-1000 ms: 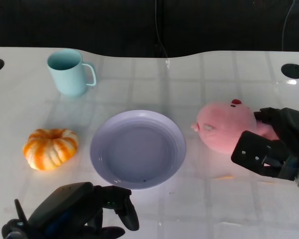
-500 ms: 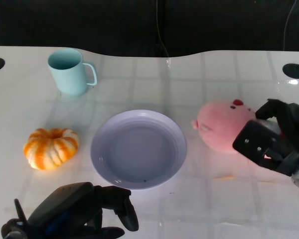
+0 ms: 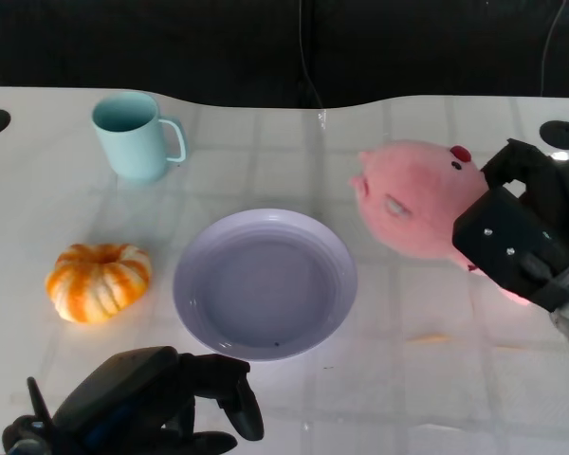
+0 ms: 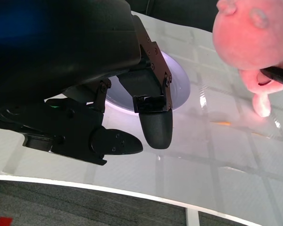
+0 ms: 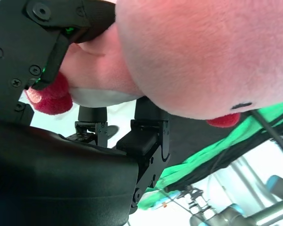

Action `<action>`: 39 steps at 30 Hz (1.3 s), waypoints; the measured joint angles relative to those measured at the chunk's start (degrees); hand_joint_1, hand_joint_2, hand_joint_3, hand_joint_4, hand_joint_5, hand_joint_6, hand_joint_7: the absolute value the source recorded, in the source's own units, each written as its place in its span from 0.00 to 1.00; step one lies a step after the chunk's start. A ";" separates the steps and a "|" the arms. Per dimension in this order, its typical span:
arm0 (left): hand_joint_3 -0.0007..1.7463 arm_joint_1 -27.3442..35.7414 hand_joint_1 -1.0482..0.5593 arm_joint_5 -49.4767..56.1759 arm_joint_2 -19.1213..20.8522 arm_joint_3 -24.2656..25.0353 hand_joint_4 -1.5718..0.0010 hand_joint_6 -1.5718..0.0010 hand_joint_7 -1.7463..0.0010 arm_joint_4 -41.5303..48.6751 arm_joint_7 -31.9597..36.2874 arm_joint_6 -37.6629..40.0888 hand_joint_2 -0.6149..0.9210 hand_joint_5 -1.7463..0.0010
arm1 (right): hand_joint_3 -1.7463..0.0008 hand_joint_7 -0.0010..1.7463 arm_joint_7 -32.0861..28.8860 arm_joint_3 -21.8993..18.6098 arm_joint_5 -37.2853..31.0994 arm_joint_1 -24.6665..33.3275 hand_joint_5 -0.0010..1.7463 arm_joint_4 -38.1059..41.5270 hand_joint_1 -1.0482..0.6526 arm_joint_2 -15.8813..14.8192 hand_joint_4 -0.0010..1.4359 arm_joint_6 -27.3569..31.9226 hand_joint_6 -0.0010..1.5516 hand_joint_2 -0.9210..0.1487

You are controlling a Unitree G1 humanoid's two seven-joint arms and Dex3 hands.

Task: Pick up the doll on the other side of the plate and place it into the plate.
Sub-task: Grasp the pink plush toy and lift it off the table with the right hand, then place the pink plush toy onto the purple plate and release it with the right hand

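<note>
At the right of the head view, the pink doll (image 3: 417,210) is held by the right robot hand (image 3: 523,232), whose black fingers are wrapped around its rear part; the doll appears lifted clear of the white table (image 3: 417,379), and its snout is turned toward the frame's top; it is seen beside the upper right rim of the lavender plate (image 3: 265,284), not over its hollow. In the right wrist view, the doll's pink body (image 5: 198,52) fills the upper part of the picture, and it is clasped between the black fingers (image 5: 148,136) and the shell of that hand. At the lower left of the head view, the left robot hand (image 3: 156,403) is seen low over the near table edge; its fingers are curled inward and nothing is held in them, which is confirmed in the left wrist view (image 4: 108,122). At the upper left of the head view a pale teal mug (image 3: 133,137) is stood upright, its handle turned to the right; an orange and white pumpkin (image 3: 98,282) is set at the left, beside the plate but apart from it.
</note>
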 measured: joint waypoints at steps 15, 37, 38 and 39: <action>0.15 0.01 0.54 0.82 0.02 -0.38 0.56 0.50 0.46 -0.32 -0.30 0.57 1.00 0.12 | 0.25 1.00 7.29 5.28 -1.14 -0.88 1.00 -9.68 0.53 6.20 0.66 1.28 0.48 0.53; 0.15 0.33 0.53 2.59 -0.53 -2.02 0.55 0.49 0.47 -2.04 -0.32 1.26 0.99 0.12 | 0.82 0.15 7.16 13.01 -6.45 -7.40 0.43 0.24 0.48 13.19 0.47 -2.17 0.46 0.12; 0.15 0.38 0.53 2.59 -0.54 -2.02 0.55 0.49 0.47 -2.14 -0.32 1.23 0.99 0.12 | 0.87 0.10 8.04 13.11 -6.33 -7.39 0.37 0.16 0.47 13.19 0.45 -2.17 0.44 0.07; 0.15 0.44 0.53 2.59 -0.53 -2.02 0.55 0.49 0.48 -2.16 -0.31 1.16 0.99 0.14 | 0.90 0.04 9.06 13.36 -6.31 -7.40 0.30 0.02 0.42 13.07 0.36 -2.09 0.37 0.03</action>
